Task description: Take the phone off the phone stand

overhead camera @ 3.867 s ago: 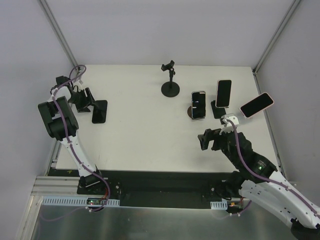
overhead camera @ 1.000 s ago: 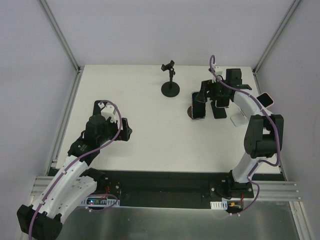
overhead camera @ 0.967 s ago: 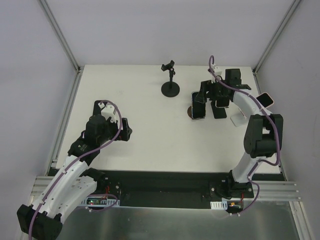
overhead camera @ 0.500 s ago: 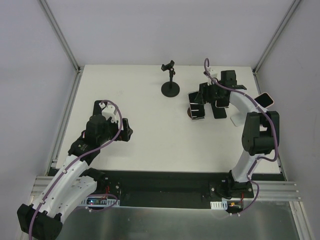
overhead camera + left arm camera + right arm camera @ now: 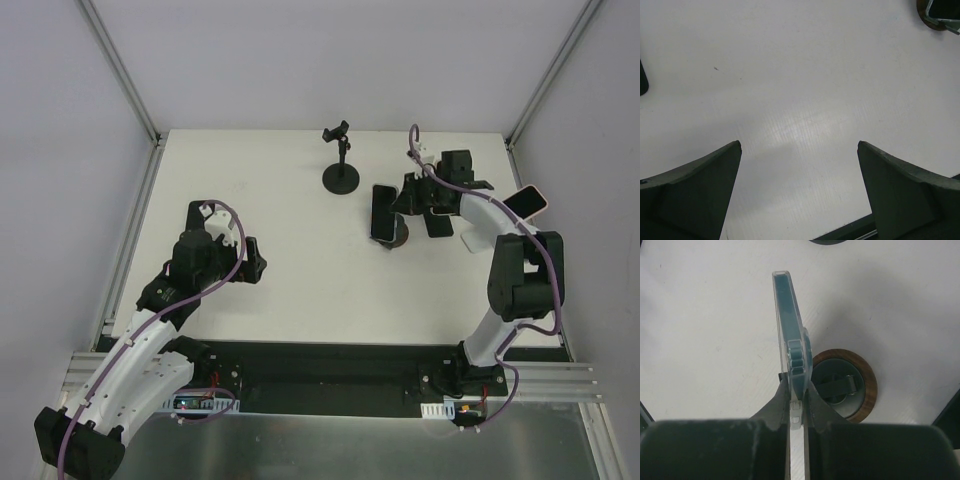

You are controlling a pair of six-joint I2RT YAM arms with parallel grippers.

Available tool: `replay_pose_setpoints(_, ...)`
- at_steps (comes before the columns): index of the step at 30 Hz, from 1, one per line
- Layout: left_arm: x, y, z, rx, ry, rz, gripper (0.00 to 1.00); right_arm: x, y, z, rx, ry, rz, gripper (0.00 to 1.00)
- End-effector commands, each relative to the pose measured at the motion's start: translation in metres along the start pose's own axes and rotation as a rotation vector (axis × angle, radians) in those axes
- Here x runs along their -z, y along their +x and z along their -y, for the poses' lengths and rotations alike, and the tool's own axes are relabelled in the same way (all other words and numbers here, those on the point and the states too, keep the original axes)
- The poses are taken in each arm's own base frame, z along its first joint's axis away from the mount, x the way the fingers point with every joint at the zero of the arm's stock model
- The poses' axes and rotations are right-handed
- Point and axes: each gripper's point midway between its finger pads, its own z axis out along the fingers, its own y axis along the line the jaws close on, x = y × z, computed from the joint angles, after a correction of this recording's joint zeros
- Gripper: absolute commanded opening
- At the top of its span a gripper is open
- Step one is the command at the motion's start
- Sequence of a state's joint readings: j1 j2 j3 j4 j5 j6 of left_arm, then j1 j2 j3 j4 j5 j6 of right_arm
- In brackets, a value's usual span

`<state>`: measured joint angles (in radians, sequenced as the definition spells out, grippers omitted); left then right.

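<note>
1. The right gripper (image 5: pixel 797 386) is clamping its jaws tightly on the thin sides of a phone (image 5: pixel 791 340) in a clear case, holding it edge-on.
2. The phone is still resting on its round, wood-rimmed phone stand (image 5: pixel 846 386), and appears to be still in the cradle.
3. The removal is looking only just begun. Lifting the phone off the stand is likely what is left.
4. The left gripper (image 5: pixel 798 146) is hanging over the white tabletop, jaws wide apart and holding nothing.
5. No brand, label or writing is showing clearly enough to read.

I get bright, even light from above the table (image 5: pixel 300 270): soft faint shadows, a pale sheen on it, the phone (image 5: pixel 790 325) sharp, nearer parts blurred.
</note>
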<state>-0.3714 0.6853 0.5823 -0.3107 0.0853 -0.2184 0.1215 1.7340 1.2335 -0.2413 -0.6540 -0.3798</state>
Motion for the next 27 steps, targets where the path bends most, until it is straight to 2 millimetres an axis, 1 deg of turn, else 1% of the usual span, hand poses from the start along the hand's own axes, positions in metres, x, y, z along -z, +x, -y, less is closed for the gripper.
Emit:
replay_pose_setpoints(1, 0.001, -0.014, 0.006, -0.020, 0.031, 0.041, 0.99, 0.014, -0.012, -0.009, 0.037, 0.009, 0.049, 0.01)
replay_pose_setpoints(3, 0.002, -0.015, 0.006, -0.019, 0.032, 0.045, 0.99, 0.017, -0.014, -0.012, 0.034, 0.003, 0.066, 0.01)
replay_pose_setpoints(4, 0.002, -0.015, 0.006, -0.019, 0.031, 0.047, 0.99, 0.021, -0.021, -0.014, 0.038, 0.006, 0.094, 0.01)
replay_pose_setpoints(5, 0.002, -0.015, 0.006, -0.019, 0.033, 0.048, 0.99, 0.023, -0.023, -0.017, 0.038, 0.000, 0.105, 0.01)
replay_pose_setpoints(6, 0.002, -0.016, 0.006, -0.018, 0.032, 0.050, 0.99, 0.025, -0.022, -0.017, 0.031, 0.000, 0.113, 0.01)
replay_pose_setpoints(8, 0.003, -0.015, 0.008, -0.015, 0.041, 0.049, 0.99, 0.032, -0.032, -0.023, 0.041, -0.004, 0.152, 0.01)
replay_pose_setpoints(9, 0.003, -0.015, 0.008, -0.015, 0.045, 0.050, 0.99, 0.034, -0.032, -0.024, 0.039, -0.005, 0.159, 0.01)
replay_pose_setpoints(12, 0.003, -0.015, 0.010, -0.013, 0.053, 0.051, 0.99, 0.043, -0.043, -0.030, 0.053, -0.004, 0.207, 0.01)
replay_pose_setpoints(17, 0.003, -0.014, 0.012, -0.005, 0.064, 0.049, 0.99, 0.052, -0.050, -0.033, 0.051, 0.007, 0.245, 0.01)
replay_pose_setpoints(18, 0.003, -0.014, 0.013, -0.006, 0.070, 0.049, 0.99, 0.057, -0.057, -0.038, 0.047, 0.003, 0.279, 0.01)
replay_pose_setpoints(20, 0.004, -0.014, 0.014, 0.000, 0.077, 0.050, 0.99, 0.061, -0.060, -0.042, 0.027, 0.002, 0.306, 0.01)
replay_pose_setpoints(21, 0.004, -0.013, 0.017, 0.003, 0.093, 0.050, 0.99, 0.069, -0.070, -0.049, 0.021, -0.009, 0.347, 0.01)
replay_pose_setpoints(22, 0.004, -0.013, 0.019, 0.012, 0.104, 0.050, 0.99, 0.073, -0.073, -0.055, 0.015, -0.026, 0.365, 0.01)
replay_pose_setpoints(23, 0.005, -0.013, 0.023, 0.016, 0.122, 0.051, 0.99, 0.076, -0.074, -0.059, 0.000, -0.035, 0.379, 0.02)
replay_pose_setpoints(25, 0.008, -0.014, 0.032, 0.043, 0.169, 0.048, 0.99, 0.087, -0.084, -0.072, -0.037, -0.057, 0.423, 0.01)
replay_pose_setpoints(26, 0.009, -0.016, 0.036, 0.052, 0.183, 0.052, 0.99, 0.087, -0.082, -0.075, -0.060, -0.065, 0.426, 0.01)
replay_pose_setpoints(27, 0.011, -0.021, 0.039, 0.063, 0.196, 0.065, 0.99, 0.091, -0.085, -0.079, -0.071, -0.070, 0.448, 0.01)
